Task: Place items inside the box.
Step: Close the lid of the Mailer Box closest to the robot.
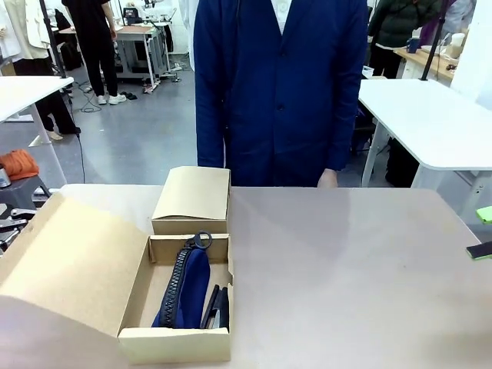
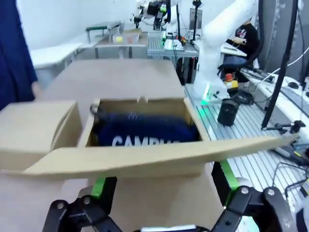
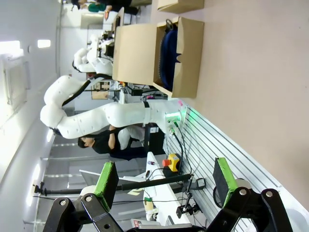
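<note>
The open cardboard box [image 1: 175, 344] sits at the table's near left with its big flap spread out to the left. Inside lies the navy zip pouch [image 1: 186, 286], its "CAMPUS" lettering [image 2: 145, 141] facing my left wrist camera. A black stapler [image 1: 217, 307] lies against the pouch's right side. The second pouch, the other stapler and the utility knife are hidden or out of view. My left gripper [image 2: 164, 182] is open just outside the box's flap [image 2: 145, 162]. My right gripper [image 3: 165, 178] is open, far from the box [image 3: 186, 53], with a green pad [image 1: 484, 214] at the right edge.
A smaller closed cardboard box [image 1: 192, 198] stands right behind the open one. A person in a navy coat [image 1: 280, 84] stands at the far edge with a hand [image 1: 329, 178] at the table rim. The brown tabletop [image 1: 346, 277] stretches bare to the right.
</note>
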Controlling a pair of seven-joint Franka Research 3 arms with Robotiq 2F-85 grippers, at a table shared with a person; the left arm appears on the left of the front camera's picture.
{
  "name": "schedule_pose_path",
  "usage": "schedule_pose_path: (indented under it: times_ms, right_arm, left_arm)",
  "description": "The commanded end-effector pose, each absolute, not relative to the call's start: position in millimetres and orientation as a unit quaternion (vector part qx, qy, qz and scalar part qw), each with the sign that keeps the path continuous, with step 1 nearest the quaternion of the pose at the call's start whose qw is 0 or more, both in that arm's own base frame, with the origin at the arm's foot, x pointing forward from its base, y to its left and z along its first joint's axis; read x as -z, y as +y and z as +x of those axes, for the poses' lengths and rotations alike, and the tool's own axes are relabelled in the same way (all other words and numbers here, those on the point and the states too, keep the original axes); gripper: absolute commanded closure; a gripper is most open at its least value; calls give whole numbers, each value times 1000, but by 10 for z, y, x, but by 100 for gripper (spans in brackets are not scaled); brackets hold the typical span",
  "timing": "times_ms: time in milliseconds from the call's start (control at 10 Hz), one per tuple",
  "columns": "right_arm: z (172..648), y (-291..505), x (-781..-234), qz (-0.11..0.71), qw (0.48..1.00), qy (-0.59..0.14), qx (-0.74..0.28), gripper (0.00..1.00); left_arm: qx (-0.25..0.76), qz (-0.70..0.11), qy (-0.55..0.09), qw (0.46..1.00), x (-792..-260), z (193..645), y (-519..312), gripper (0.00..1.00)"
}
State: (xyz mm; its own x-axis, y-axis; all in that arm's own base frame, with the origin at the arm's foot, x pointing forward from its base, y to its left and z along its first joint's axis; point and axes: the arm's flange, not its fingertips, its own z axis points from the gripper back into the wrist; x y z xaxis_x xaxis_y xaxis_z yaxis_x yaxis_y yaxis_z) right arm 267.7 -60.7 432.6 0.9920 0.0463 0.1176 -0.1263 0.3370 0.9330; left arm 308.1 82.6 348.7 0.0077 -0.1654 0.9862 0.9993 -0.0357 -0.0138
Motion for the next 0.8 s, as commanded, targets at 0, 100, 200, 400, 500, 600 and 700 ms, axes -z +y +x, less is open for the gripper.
schedule_pose_path:
  times_ms: [0,100,200,400,500,600,700]
  right_arm:
    - [2690,-608,-4375,578,814,-35,-51,0]
    - [2690,-608,-4375,578,814,-35,-51,0]
    - [2690,-608,-4375,578,814,-35,-51,0]
    - [2690,-608,-4375,578,814,-35,-51,0]
    - [2690,-608,-4375,578,814,-35,-51,0]
    - [2690,-608,-4375,578,814,-35,-51,0]
    - [2690,-608,-4375,578,814,-35,-51,0]
  left_arm:
    - [559,-450,-468,516,-3715,2918,311,0]
    - [567,-436,-472,516,-3779,2874,-14,0]
    - [582,-429,-469,507,-3745,2843,-320,0]
    - [605,-401,-464,507,-3541,2775,-856,0]
    - [615,-398,-458,504,-3434,2730,-1090,0]
    - [630,-397,-439,504,-3306,2686,-1278,0]
    - [638,-393,-426,507,-3144,2608,-1451,0]
